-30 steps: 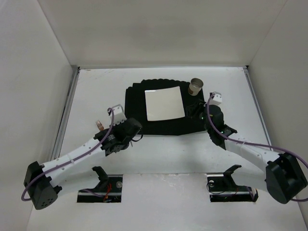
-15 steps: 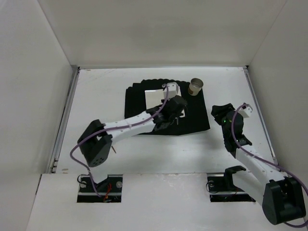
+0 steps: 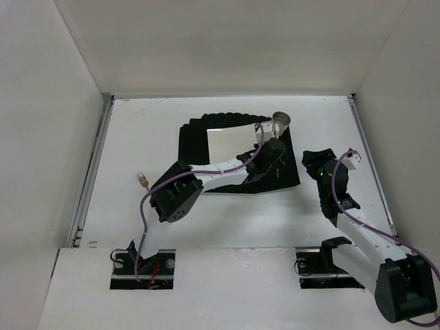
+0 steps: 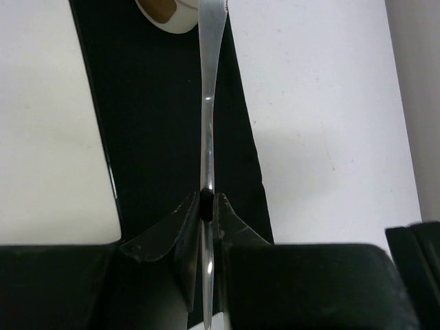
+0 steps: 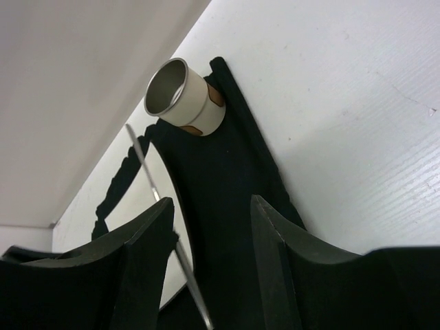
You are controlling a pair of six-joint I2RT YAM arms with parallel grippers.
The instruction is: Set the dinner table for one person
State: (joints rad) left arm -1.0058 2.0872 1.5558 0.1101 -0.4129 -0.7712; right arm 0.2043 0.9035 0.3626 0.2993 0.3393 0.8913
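Note:
My left gripper [image 3: 273, 157] is shut on a slim silver utensil [image 4: 207, 103], pinched at its handle between the jaws [image 4: 205, 199]. It hangs over the black pleated mat [image 3: 196, 137], just right of the white square plate [image 3: 230, 141], and points toward the metal-rimmed cup [image 3: 281, 122] at the mat's far right corner. My right gripper [image 3: 313, 161] stands open and empty [image 5: 210, 213] just off the mat's right edge, over the white dinner table [image 3: 151, 117]. In the right wrist view the utensil [image 5: 157, 192] shows as a thin line beside the cup [image 5: 182, 96].
A small tan object [image 3: 142, 180] lies on the table to the left of the mat. White walls enclose the table on three sides, with a metal rail [image 3: 96, 155] along the left edge.
The left arm swung from the table's left side across the plate to the mat's right part, carrying the utensil. The right arm drew back from the mat to the right.

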